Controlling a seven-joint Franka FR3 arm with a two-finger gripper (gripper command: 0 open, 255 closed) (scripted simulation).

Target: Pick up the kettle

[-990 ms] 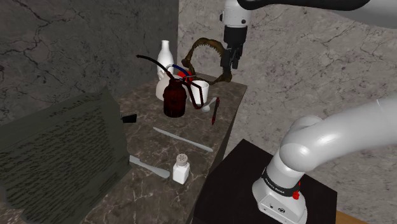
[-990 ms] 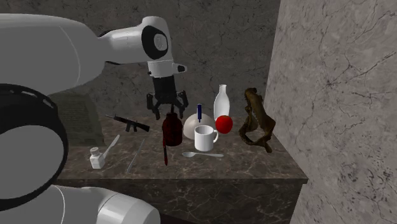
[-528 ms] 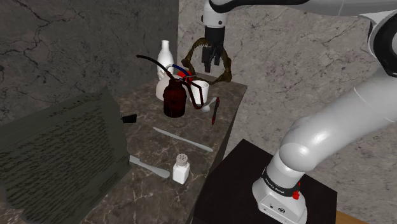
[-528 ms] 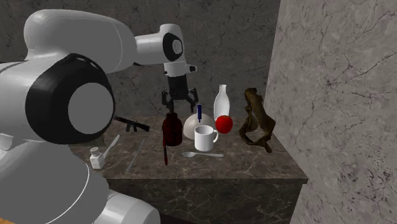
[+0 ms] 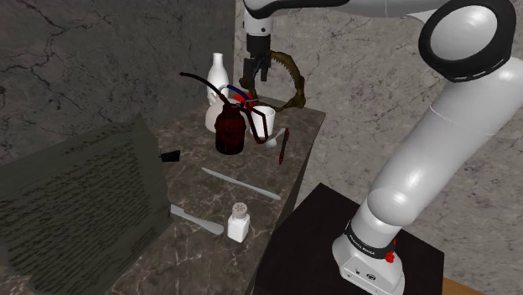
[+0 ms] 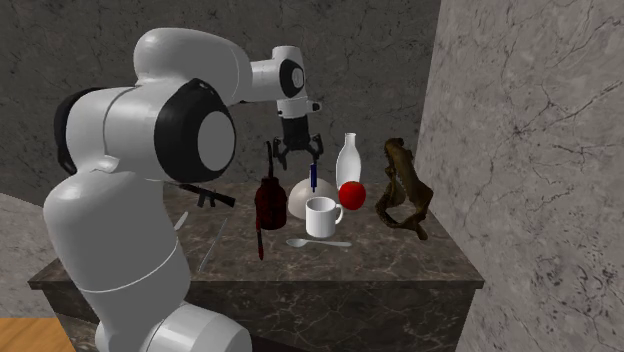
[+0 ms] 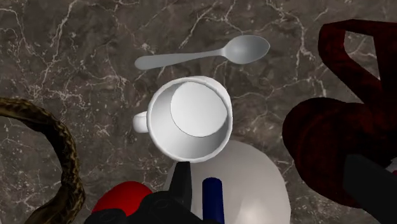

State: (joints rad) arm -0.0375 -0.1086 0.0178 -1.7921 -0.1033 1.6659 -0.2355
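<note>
arm [image 5: 436, 142]: white glossy links, rounded | joints [image 5: 466, 38]: dark caps | gripper [image 5: 255, 74]: all black, 2 fingers | base [image 5: 362, 266]: white, black band [image 5: 367, 244] w/ small txt, red mark [image 5: 392, 255] | stand [image 5: 306, 243]: black box

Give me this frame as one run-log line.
stage: pre-grasp | gripper: open, empty, above kettle | kettle: white dome, blue handle, on counter behind white mug | grasp: not yet made

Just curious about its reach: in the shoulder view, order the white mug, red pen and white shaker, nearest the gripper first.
1. White mug, below the gripper.
2. Red pen, at the edge of the counter.
3. White shaker, at its near end.
</note>
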